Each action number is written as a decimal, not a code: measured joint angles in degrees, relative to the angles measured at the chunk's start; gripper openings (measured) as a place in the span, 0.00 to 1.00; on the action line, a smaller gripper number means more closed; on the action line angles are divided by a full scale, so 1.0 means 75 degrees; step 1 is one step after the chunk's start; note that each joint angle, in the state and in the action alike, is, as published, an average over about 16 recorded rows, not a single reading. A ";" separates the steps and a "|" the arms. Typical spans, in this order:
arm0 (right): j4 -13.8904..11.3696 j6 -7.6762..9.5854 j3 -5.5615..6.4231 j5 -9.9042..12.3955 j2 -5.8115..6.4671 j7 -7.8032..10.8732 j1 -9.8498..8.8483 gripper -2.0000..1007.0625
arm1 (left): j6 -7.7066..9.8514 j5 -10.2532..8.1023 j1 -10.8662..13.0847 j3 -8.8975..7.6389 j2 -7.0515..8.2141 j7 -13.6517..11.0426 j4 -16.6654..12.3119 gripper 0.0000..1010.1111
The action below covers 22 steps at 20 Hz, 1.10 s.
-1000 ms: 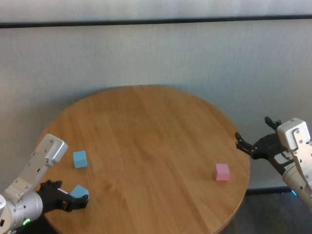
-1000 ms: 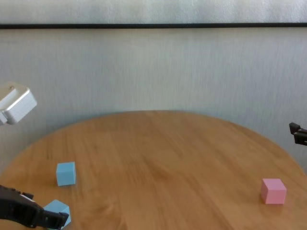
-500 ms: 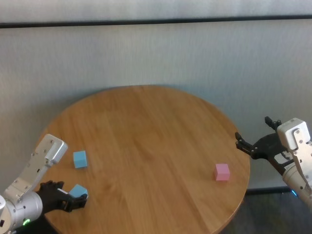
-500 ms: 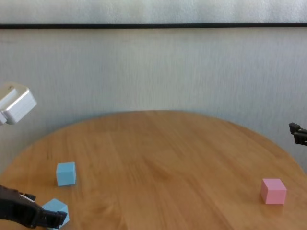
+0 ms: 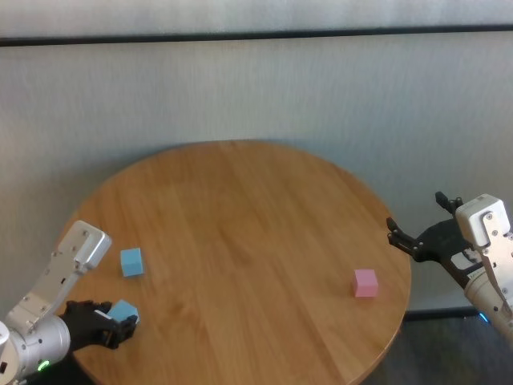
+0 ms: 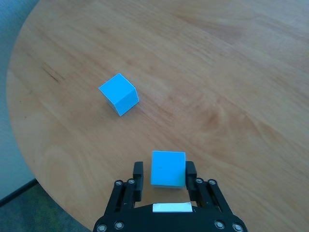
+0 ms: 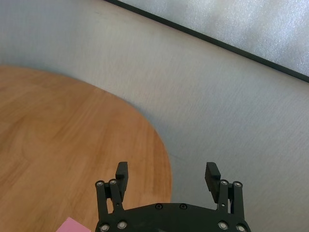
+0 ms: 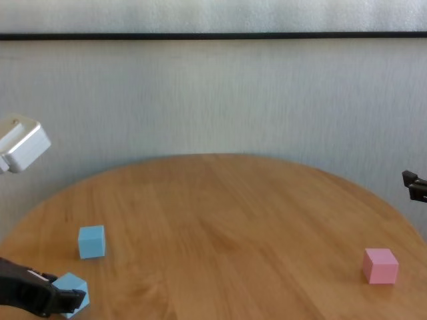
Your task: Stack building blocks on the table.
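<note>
My left gripper (image 5: 112, 325) is closing on a light blue cube (image 5: 123, 311) at the near left edge of the round wooden table (image 5: 240, 216). In the left wrist view the cube (image 6: 167, 168) sits between the two fingers (image 6: 138, 174), low over the tabletop. The second light blue cube (image 5: 131, 261) rests on the table just beyond it, apart from the gripper; it also shows in the left wrist view (image 6: 119, 94). The pink cube (image 5: 365, 282) rests near the table's right edge. My right gripper (image 5: 421, 220) is open and empty, off the table's right edge beyond the pink cube.
A pale wall (image 5: 256, 96) with a dark horizontal strip stands behind the table. The table's broad middle (image 8: 227, 227) holds nothing. The floor shows past the table's edge in the left wrist view (image 6: 29, 203).
My left gripper has closed partway on the light blue cube. The other cubes and the right arm have not moved.
</note>
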 joint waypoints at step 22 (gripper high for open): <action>0.0000 0.0000 0.0000 0.0000 0.0000 0.0000 0.0000 1.00 | -0.0357 0.0228 -0.0319 0.0071 -0.0135 -0.0434 0.0110 0.40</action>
